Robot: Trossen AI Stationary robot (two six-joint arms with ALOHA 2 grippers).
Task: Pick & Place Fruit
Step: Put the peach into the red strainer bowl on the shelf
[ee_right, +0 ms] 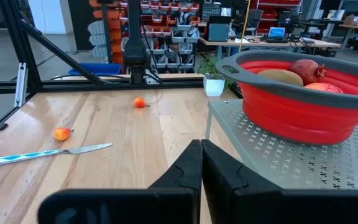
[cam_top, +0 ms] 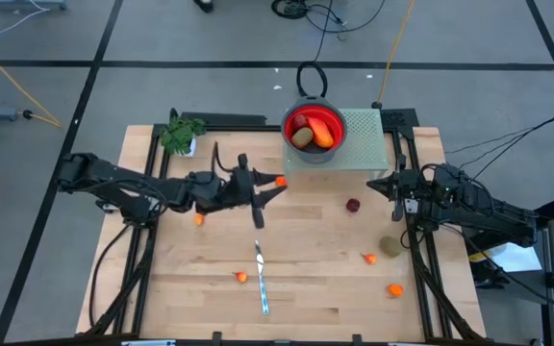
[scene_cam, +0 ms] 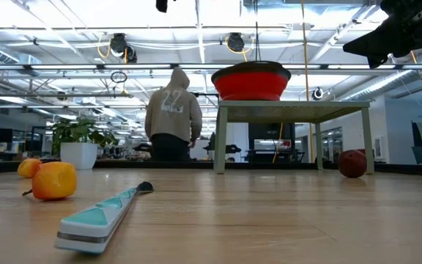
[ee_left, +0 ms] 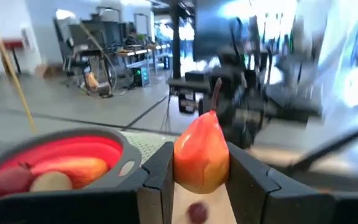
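Light wooden tabletop (cam_top: pixel 306 279), butcher-block planks, framed by dark rails; grey tiled floor around it, crossed by cables. Beyond the table: an open workshop hall with ceiling lights, desks, monitors and shelving; one person in a hooded top (scene_cam: pixel 173 114) stands facing away.

Fixtures on the surface: pale green perforated stand (cam_top: pixel 362 142) at the far edge, carrying a red bowl (cam_top: pixel 313 123); a small green plant in a white pot (cam_top: pixel 180 134) at the far left corner; a knife with a blue patterned handle (cam_top: pixel 261 279) lying near the front centre.

Fruit, in the bowl: one orange-red long piece (cam_top: pixel 323 132), one olive-brown oval (cam_top: pixel 302 137), one dark red piece (ee_right: pixel 307 67).

Fruit, on the table: dark red ball (cam_top: pixel 353 205) right of centre; olive-brown oval (cam_top: pixel 390 247) near the right rail; small orange bits at (cam_top: pixel 199 218), (cam_top: pixel 241 277), (cam_top: pixel 368 258) and (cam_top: pixel 394 289).

Left gripper (cam_top: pixel 275 183): raised over the table centre-left, near the stand, fingers clamped on an orange-red pear-shaped fruit (ee_left: pixel 201 154) with its stem upright.

Right gripper (cam_top: pixel 378 185): at the table's right side beside the stand, fingers pressed together, holding nothing.
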